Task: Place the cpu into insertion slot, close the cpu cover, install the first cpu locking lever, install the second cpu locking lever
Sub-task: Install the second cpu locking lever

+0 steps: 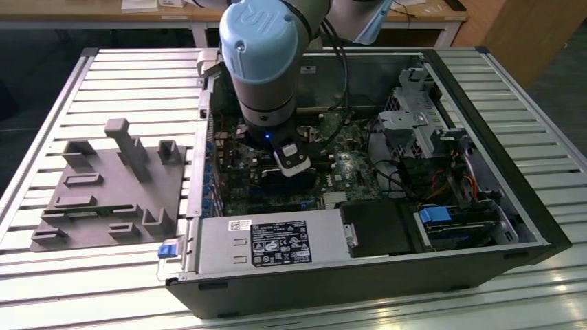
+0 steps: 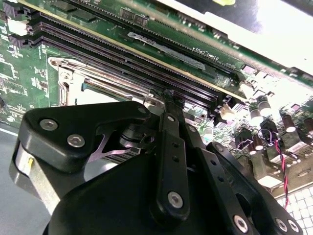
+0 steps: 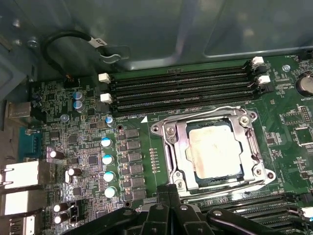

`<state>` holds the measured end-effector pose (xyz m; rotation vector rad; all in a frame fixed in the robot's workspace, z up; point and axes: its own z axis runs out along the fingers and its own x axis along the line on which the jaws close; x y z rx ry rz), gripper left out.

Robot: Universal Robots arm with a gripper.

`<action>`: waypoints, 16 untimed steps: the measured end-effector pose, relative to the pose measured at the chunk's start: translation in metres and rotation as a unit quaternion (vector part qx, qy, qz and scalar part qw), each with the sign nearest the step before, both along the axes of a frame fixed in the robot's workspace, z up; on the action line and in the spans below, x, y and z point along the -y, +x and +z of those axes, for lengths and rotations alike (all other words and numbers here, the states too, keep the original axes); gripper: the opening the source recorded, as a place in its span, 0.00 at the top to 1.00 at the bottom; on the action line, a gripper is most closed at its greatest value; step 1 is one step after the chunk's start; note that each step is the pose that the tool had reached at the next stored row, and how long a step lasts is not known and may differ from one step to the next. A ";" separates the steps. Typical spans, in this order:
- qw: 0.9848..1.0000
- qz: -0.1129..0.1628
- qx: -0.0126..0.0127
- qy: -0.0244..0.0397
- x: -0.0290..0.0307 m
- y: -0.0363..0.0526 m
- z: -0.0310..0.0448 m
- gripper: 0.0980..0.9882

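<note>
Dull silvery-bronze metal marks the cpu, a small flat square already seated in the insertion slot, whose dark edge peeks out around it in the first wrist view. Over it lies the cpu cover, a thin bright steel frame with a large central window, closed flat with screw heads at its corners. A thin wire locking lever traces the frame's far edge, beside the long black memory slots. Green circuit board surrounds the socket, studded with blue-topped capacitors and small grey chips.

The second wrist view gives the gripper close up: matte black linkage plates with shiny rivets, the fingers drawn together into a narrow point just above the socket's steel edge, gripping nothing I can make out. That view also catches the cover's glossy rim from a low slant.

The exterior view adds the wider setting: the pale blue and grey arm reaching down into an open black computer case lying on a ribbed metal table, a silvery power supply box at the near edge, and a grey plastic fixture towards the exterior view's left
</note>
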<state>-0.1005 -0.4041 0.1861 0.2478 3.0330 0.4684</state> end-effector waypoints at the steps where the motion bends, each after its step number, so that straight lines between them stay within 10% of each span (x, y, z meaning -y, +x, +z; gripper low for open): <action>1: 1.000 0.000 0.000 0.000 0.0000 0.0000 -0.0001 1.00; 16: 1.000 0.000 0.001 -0.003 -0.0002 -0.0004 0.0050 1.00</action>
